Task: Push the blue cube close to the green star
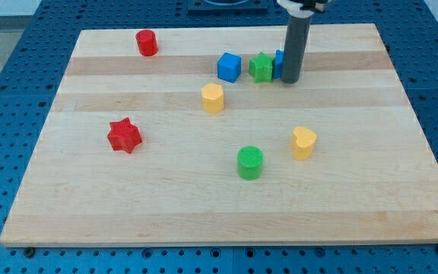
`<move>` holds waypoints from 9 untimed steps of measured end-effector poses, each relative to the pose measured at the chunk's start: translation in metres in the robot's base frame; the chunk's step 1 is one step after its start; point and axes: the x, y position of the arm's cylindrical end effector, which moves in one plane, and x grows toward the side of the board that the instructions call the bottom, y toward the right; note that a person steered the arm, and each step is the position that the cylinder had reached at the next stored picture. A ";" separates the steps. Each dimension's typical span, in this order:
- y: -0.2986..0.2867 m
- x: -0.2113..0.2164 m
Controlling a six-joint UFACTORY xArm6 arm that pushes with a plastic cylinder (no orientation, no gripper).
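Note:
The blue cube (229,67) sits near the view's top centre on the wooden board (128,198). The green star (261,67) lies just to its right, a small gap apart. My tip (290,79) stands right of the green star, close beside it. A second blue block (279,62) shows partly behind the rod, touching the star's right side; its shape is hidden.
A red cylinder (147,43) is at the top left. A yellow hexagonal block (213,98) lies below the blue cube. A red star (124,136) is at the left. A green cylinder (250,163) and a yellow heart-like block (303,142) lie lower centre.

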 end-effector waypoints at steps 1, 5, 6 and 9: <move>-0.011 0.018; -0.050 0.001; -0.052 0.001; -0.052 -0.002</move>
